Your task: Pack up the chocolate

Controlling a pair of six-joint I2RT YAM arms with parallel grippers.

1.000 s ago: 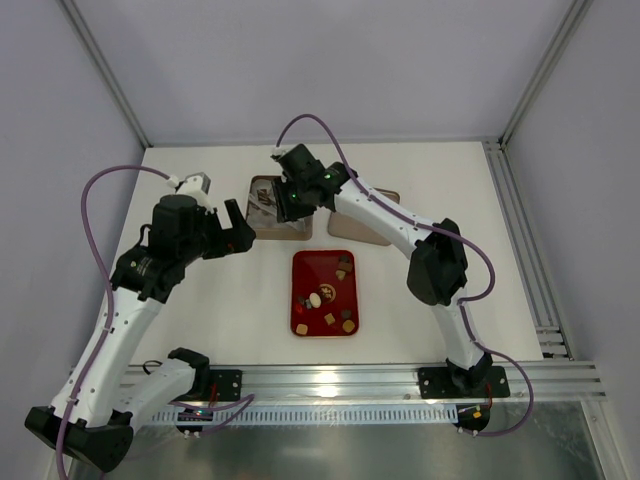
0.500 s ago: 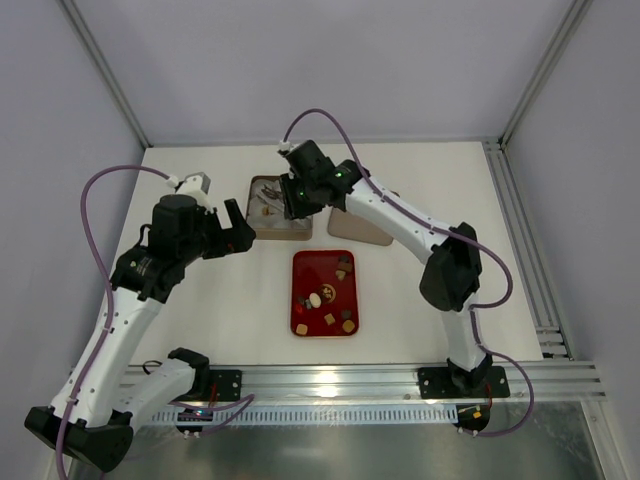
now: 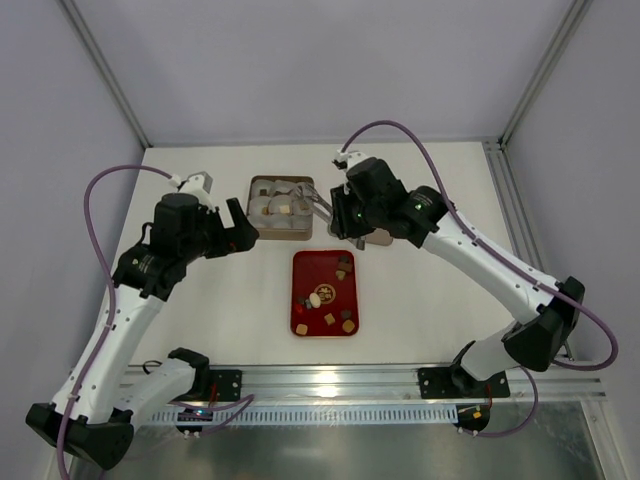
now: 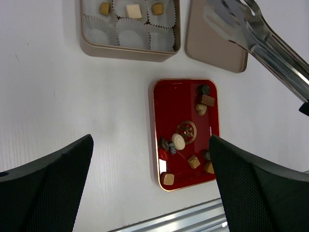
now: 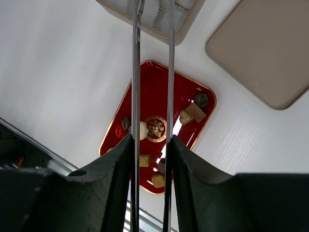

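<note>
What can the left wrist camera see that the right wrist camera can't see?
Only the left wrist view: three chocolates in the tin, and the open left tool. Only the right wrist view: the right tool squeezing the tongs. Both: the tray, its loose chocolates, the lid and the tongs.

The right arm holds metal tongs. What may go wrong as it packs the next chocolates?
1. The tongs are thin and smooth, so a piece may slip out before it reaches the tin.
2. In the red tray, the cream round piece lies close to a dark piece; the tips might pinch both.
3. The paper cups look light; a tip could drag one.
</note>
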